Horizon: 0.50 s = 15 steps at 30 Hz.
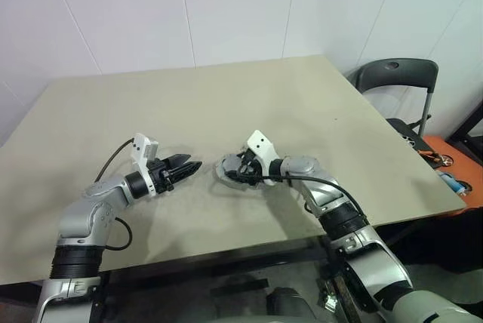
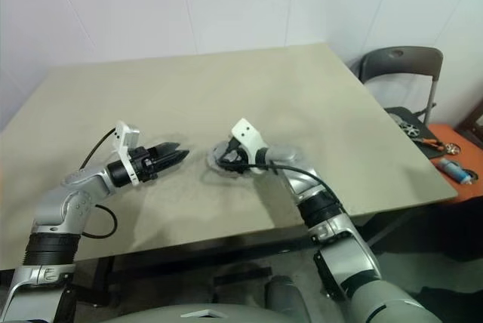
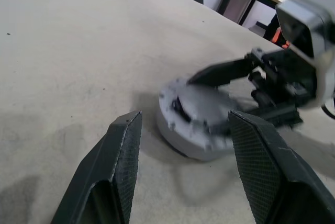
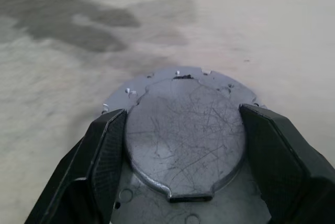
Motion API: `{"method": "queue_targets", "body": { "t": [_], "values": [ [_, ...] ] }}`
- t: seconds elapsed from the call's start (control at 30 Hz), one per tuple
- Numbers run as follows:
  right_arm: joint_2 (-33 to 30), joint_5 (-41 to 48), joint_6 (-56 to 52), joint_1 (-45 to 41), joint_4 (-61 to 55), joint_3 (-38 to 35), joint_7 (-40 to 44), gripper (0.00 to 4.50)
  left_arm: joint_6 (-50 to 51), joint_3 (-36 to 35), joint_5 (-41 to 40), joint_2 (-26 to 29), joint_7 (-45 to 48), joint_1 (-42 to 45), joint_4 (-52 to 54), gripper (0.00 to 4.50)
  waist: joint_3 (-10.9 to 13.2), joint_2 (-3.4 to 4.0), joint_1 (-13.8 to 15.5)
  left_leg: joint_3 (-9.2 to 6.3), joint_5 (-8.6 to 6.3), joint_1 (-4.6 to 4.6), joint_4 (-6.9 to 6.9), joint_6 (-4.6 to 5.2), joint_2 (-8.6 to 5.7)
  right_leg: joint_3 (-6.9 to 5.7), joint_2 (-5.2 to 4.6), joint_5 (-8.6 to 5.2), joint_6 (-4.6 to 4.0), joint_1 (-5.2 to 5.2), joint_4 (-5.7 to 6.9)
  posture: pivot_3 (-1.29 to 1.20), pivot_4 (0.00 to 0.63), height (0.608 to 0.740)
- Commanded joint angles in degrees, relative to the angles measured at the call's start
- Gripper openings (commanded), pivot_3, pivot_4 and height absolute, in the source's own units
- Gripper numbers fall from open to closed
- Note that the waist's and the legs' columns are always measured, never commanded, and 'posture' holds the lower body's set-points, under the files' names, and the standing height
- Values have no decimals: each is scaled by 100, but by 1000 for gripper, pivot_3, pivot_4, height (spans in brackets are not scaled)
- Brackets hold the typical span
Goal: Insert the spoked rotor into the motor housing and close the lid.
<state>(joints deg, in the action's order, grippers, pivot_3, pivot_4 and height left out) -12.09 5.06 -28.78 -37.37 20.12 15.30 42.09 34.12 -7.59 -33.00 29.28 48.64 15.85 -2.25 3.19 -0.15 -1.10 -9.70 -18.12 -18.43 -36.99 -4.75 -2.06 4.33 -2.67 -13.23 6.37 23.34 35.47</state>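
Note:
The lid [image 4: 184, 130], a grey metal disc with a toothed edge and a scratched raised middle, lies flat near the table's centre [image 1: 224, 164]. It looks thick in the left wrist view [image 3: 201, 111]. What lies under it is covered, so the motor housing and the spoked rotor are hidden. My right gripper [image 4: 183, 111] reaches over it from the right, its fingers pressed against both sides of the raised middle. A short way left of the disc my left gripper [image 1: 195, 164] hovers and points at it, open with nothing between its fingers [image 3: 125, 145].
The beige table [image 1: 226, 96] stretches far behind and to both sides of the disc. Beyond its right edge stand a dark chair [image 1: 396, 74] and an orange surface [image 1: 453, 164] with small tools on it.

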Motion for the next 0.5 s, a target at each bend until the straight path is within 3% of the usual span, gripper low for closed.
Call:
{"method": "queue_targets", "body": {
  "t": [0.03, 0.5],
  "values": [
    [-90, 163, -70, -225, -330, -214, 116, 3260, -142, -31, 32, 19, 60, 36, 55, 2788, 0, 0, -9, 0, 0, 0, 1, 0, 0, 0, 0, 0, 0, 1, -2, 0, 0, 740],
    [85, 124, -273, -51, -717, -79, -17, 3260, -171, -14, 35, 8, 70, -33, 59, 2788, 1, 2, -150, 0, 0, -3, 11, 0, 1, 1, 1, 0, 0, 10, 0, 0, 0, 740]
  ]
}}
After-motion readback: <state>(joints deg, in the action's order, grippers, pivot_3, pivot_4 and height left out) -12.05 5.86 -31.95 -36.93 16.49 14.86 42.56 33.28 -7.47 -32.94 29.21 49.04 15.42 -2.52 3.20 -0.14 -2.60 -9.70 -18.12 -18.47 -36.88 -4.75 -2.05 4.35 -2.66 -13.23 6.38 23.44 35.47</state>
